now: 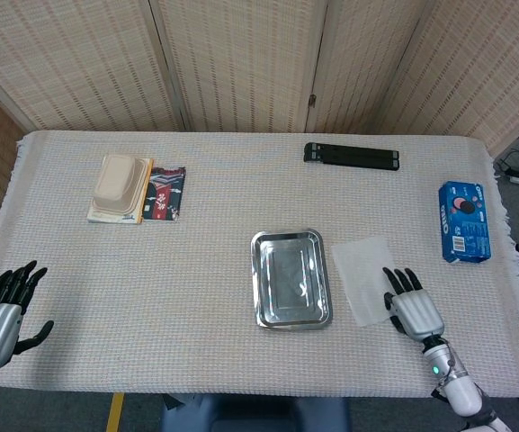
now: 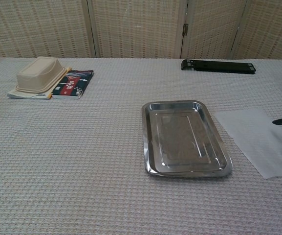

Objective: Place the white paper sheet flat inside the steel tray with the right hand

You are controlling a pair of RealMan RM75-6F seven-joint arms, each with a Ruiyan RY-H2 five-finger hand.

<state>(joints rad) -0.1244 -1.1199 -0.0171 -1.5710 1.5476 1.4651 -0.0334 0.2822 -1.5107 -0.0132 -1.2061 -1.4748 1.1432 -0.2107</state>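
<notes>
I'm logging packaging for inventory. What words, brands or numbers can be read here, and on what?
Only one brand name can be read for certain.
Blue snack box: "OREO" in white; other print and a barcode-like patch, too small to read.
Dark patterned booklet: red and white markings, too blurred to read.
Steel tray, white paper sheet: no text visible.

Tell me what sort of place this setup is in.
Probably an indoor robot test or demo room: a table under a woven cloth, folding woven screens as a backdrop, and staged props such as a steel tray and a blue biscuit box.
</notes>
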